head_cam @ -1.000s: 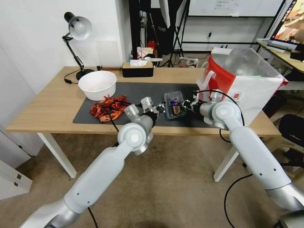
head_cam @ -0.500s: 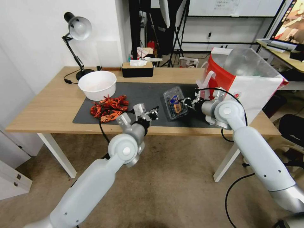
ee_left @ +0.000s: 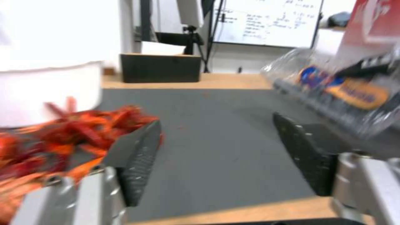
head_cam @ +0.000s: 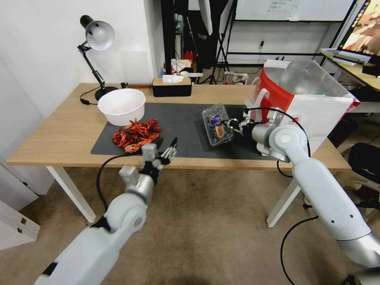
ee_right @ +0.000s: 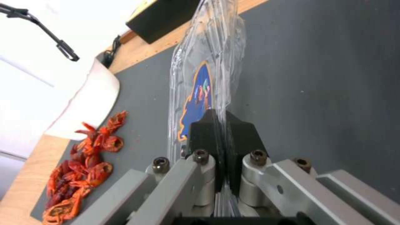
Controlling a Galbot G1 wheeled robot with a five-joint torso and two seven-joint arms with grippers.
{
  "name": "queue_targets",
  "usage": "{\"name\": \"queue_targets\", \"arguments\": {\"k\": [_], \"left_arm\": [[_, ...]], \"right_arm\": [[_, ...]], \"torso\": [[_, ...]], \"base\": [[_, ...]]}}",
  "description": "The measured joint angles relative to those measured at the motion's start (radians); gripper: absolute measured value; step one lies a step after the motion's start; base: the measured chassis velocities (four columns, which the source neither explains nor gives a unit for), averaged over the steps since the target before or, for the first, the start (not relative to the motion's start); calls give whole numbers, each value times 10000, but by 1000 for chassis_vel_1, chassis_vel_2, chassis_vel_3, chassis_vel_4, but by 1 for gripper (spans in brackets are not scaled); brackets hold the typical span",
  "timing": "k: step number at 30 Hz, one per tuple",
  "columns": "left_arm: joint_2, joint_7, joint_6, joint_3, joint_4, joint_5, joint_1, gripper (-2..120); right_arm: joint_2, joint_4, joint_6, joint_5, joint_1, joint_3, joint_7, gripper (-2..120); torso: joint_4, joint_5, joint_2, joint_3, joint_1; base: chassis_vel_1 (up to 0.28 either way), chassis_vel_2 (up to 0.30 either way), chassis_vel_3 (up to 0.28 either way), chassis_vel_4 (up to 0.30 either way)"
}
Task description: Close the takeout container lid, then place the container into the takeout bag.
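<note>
The takeout container (head_cam: 217, 125) looks closed and lifted, pinched at its edge by the right gripper (head_cam: 230, 124) – the takeout bag (head_cam: 312, 107) waits empty beside it, while the left gripper (head_cam: 169, 151) hangs wide open, holding nothing.

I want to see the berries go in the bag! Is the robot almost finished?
About halfway. Done: the lid looks shut on the takeout container. Happening now: the right claw pinches the container's edge, holding it tilted above the grey mat, beside the takeout bag. The left claw hangs open and empty at the table's near edge. Left to do: putting the container into the bag.
</note>
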Motion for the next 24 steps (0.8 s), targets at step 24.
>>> {"name": "queue_targets", "arguments": {"k": [24], "left_arm": [[-405,-819,-387,-1821,-108,1994,2609,100]], "right_arm": [[-540,1143,3332,-3178,445,462,-2475,0]], "torso": [[0,2,-2,1,0]], "base": [[0,0,0,0]]}}
